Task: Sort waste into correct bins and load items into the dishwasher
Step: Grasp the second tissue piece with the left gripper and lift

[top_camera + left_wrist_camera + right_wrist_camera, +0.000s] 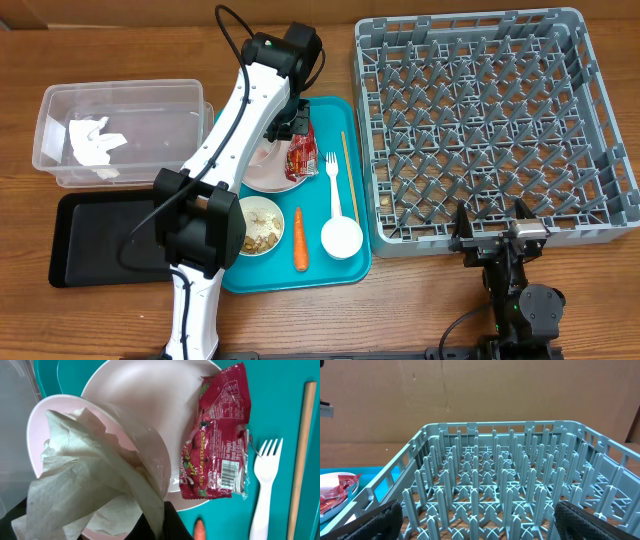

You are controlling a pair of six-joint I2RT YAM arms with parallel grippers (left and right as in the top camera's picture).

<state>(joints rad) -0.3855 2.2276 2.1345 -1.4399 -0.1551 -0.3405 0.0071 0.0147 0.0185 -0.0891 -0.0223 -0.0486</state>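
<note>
We list left fingers [172,527] clenched on napkin [90,475] above pink plate [145,395]; right fingers [380,520] released, well apart from it.

Grey pegged dish rack [366,130] fills the desk's far right corner. At the left edge, the clear tub [120,92] holds a white napkin [95,142], black tray [90,245] just nearer. Mid-desk, the pink plate [150,395] carries a red wrapper [217,440]; fork [333,185], chopstick [345,165], carrot [299,240], food bowl [262,225] and cup [341,238] lie beside.
</note>
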